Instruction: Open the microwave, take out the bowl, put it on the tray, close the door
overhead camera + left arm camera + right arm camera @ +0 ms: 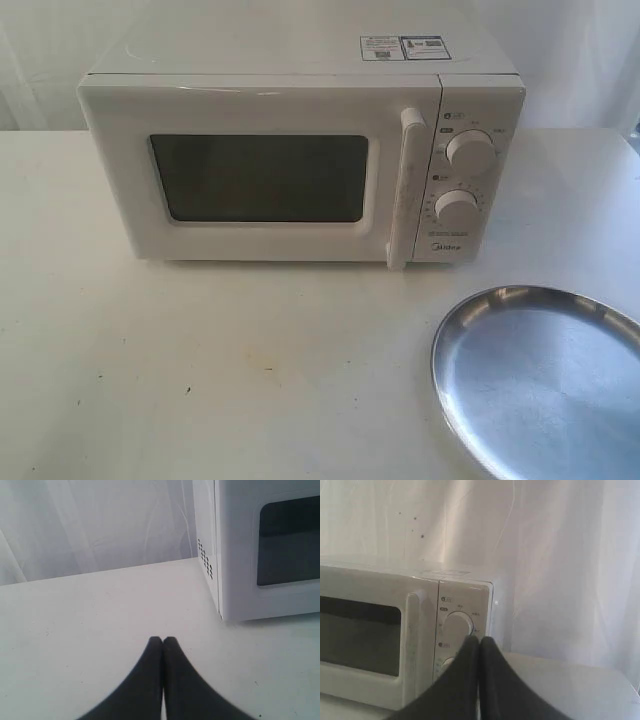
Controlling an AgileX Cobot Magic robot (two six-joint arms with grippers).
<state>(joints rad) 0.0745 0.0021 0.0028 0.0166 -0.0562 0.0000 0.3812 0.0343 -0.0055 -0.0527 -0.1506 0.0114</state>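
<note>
The microwave (300, 150) stood at the back of the table (200, 380), door (120, 180) shut; the tray (545, 385) lay in front of its knob side, cut off by the frame. Your left gripper (163, 641) and right gripper (479, 640) were each closed tip to tip, empty. The tall handle (408, 190) looked rigid and smooth: you should hook it mid-length. The bowl, probably light and breakable, was not visible, presumably behind the dark window (260, 180).
</note>
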